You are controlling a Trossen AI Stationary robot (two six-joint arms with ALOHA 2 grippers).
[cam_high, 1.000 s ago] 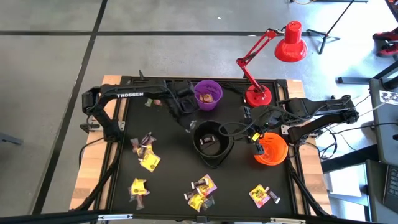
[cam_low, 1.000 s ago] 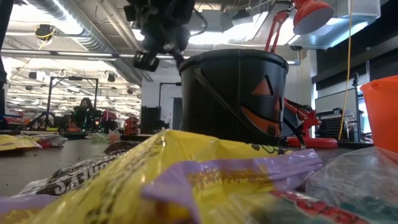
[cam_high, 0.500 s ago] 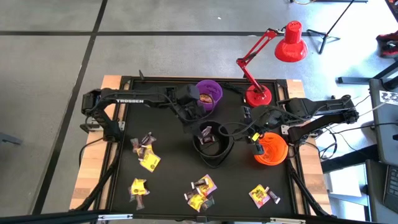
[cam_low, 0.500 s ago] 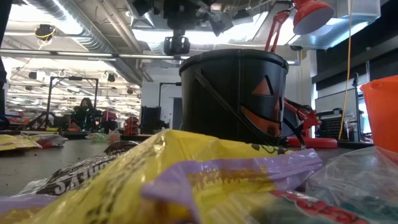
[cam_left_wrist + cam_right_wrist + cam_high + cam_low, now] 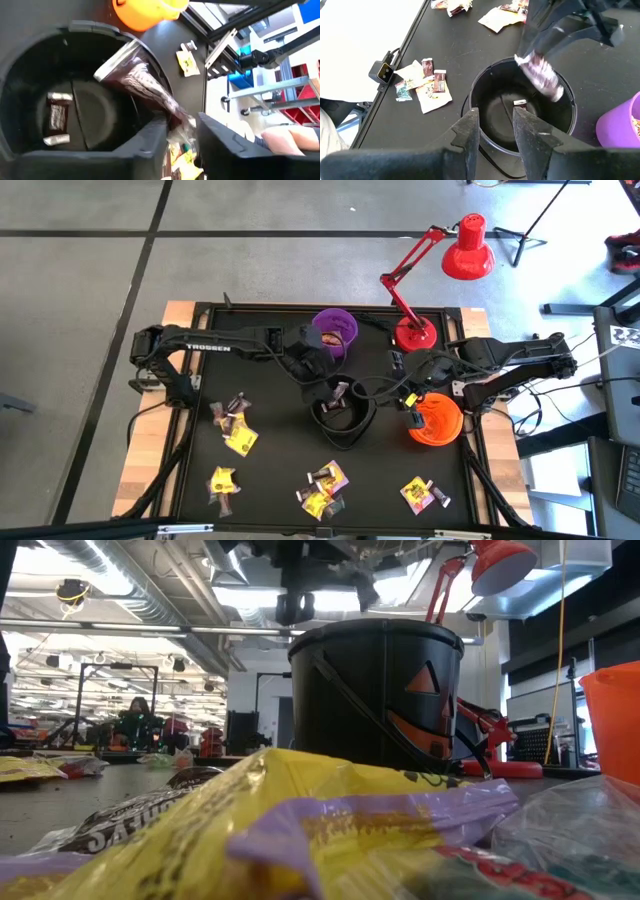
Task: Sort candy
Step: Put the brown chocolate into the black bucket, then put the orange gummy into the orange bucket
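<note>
So my left end effector [image 5: 181, 131] is pinched on a dark brown candy [image 5: 142, 85], hanging it right over the open mouth of the black bucket [image 5: 341, 412]. The wrapper's long axis slants down toward the inside, so letting go should drop it straight in. One piece already sits at the bottom. My right end effector [image 5: 495, 126], slightly parted and empty, waits by the orange bucket [image 5: 435, 420].
</note>
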